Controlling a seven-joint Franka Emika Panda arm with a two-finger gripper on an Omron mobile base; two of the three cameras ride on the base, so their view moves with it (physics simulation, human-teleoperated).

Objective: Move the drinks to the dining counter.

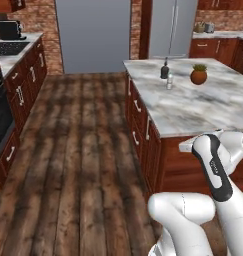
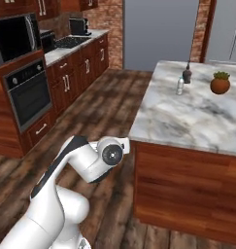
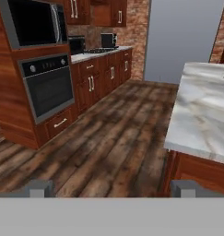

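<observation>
While the white arm (image 2: 66, 194) sits folded low beside the island, nothing of the task looks begun, to judge by the drinks standing untouched. Going from the left, a run of reddish-brown wood cabinets (image 1: 23, 85) with a black built-in oven (image 3: 49, 85) and a microwave (image 3: 32, 20) lines the wall; the dark plank floor (image 1: 78, 165) lies open between it and the marble-topped island (image 2: 187, 114). In the hand view the gripper (image 3: 112, 189) points out over that floor with its two grey tips spread wide apart and nothing between them, probably kept ready for a first pick. Further right, near the island's far end, a squat black narrow-necked bottle (image 1: 165, 70) stands upright with a small clear plastic water bottle (image 1: 169, 82) just beside it on the near side; these are the drinks I can make out. A round terracotta pot with a green plant (image 1: 198, 75) stands near them to the right and is not to be moved. The drinks stand well apart from the gripper, with bare marble between, so the base likely must drive closer along the island's edge before any reach.
</observation>
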